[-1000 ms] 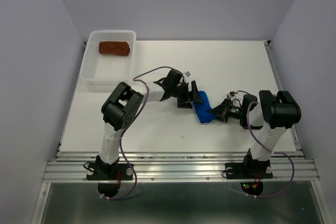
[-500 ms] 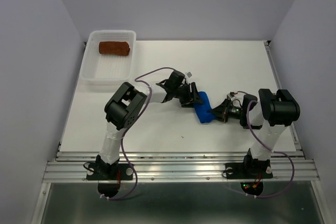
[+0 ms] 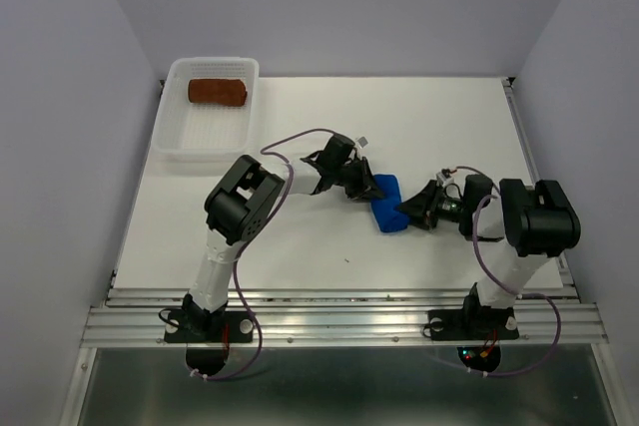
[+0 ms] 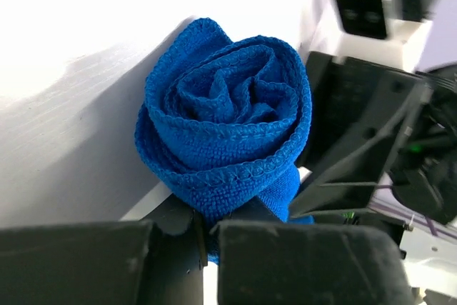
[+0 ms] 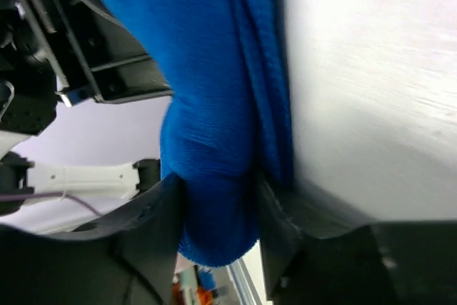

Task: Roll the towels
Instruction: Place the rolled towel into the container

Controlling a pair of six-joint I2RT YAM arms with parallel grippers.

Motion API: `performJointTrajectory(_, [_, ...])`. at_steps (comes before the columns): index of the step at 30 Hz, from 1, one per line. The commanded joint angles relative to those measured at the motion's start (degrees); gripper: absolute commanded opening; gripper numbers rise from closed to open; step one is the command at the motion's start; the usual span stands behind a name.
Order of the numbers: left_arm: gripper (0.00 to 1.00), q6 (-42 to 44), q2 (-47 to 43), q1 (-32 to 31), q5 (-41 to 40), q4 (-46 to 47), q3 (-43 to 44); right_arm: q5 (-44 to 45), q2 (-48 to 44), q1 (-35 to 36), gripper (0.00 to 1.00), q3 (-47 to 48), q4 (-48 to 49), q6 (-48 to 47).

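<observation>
The blue towel (image 3: 385, 202) lies rolled up on the white table between my two grippers. In the left wrist view its spiral end (image 4: 221, 119) faces the camera. My left gripper (image 3: 367, 189) is at the roll's far-left end, and its jaws (image 4: 207, 230) are pinched shut on the towel's outer edge. My right gripper (image 3: 409, 209) is at the near-right end. Its fingers (image 5: 218, 205) stand apart on either side of the roll (image 5: 214, 105), which fills the gap between them. The rust-brown towel (image 3: 218, 93) lies rolled in the white basket (image 3: 205, 132).
The basket sits at the table's far left corner, well away from my right arm. Purple cables loop from each arm. An aluminium rail (image 3: 339, 311) runs along the near edge, and grey walls close in the left, back and right sides.
My left gripper has closed from wide open onto the blue towel's edge. My right gripper's jaws have spread apart around the other end. The roll has stayed in place.
</observation>
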Motion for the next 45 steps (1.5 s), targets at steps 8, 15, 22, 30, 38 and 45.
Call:
performJointTrajectory(8, [0.00,1.69,-11.81,3.18,-14.00,-1.64,-5.31,19.86,-34.41,0.14,0.82,6.68,-32.36,-22.01])
performJointTrajectory(15, [0.00,-2.62,-16.03,7.83,-6.62,9.35,-9.71,23.82,-40.93,0.14,1.00,12.83,-38.79,-22.64])
performJointTrajectory(22, [0.00,0.80,-24.02,12.75,-10.65,9.00,-9.71,26.98,-42.42,0.14,1.00,16.79,-38.70,-20.17])
performJointTrajectory(30, [0.00,4.58,-31.14,21.63,-11.45,9.09,-8.65,27.69,-41.20,0.14,1.00,18.37,-38.18,-19.21])
performJointTrajectory(38, [0.00,7.66,-31.85,34.18,-10.75,10.14,-5.85,27.52,-37.95,0.14,1.00,20.39,-37.03,-19.03])
performJointTrajectory(45, [0.00,7.32,-27.12,43.23,-8.73,13.12,-2.15,25.84,-34.08,0.14,1.00,22.32,-36.86,-19.12])
